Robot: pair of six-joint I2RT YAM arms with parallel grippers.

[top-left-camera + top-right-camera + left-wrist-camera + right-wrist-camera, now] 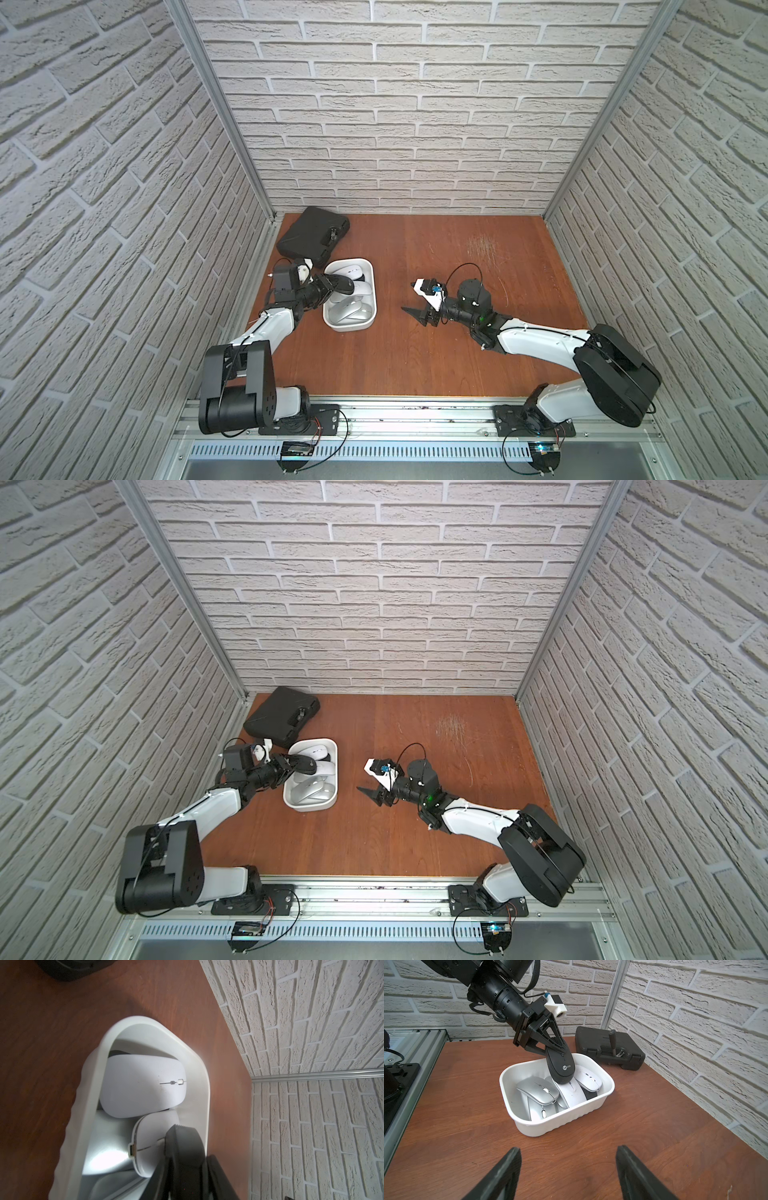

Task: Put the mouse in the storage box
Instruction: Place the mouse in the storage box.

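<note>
The white storage box [350, 328] [309, 807] [554, 1124] [199, 1068] sits left of the table's middle and holds several silver and white mice. My left gripper [338, 284] [300, 764] [558, 1047] is shut on a black mouse [560, 1064] [344, 285] [182, 1147]. The mouse hangs steeply tilted over the box, and its lower end is down among the mice, at or on a white one [572, 1095]. My right gripper [415, 312] [568, 1149] is to the right of the box, well above bare wood, open with nothing between its fingers.
A flat black case [311, 237] [608, 1051] with a latch lies in the back left corner, just behind the box. Brick-pattern walls close in three sides. A metal rail [399, 415] with both arm bases runs along the front edge.
</note>
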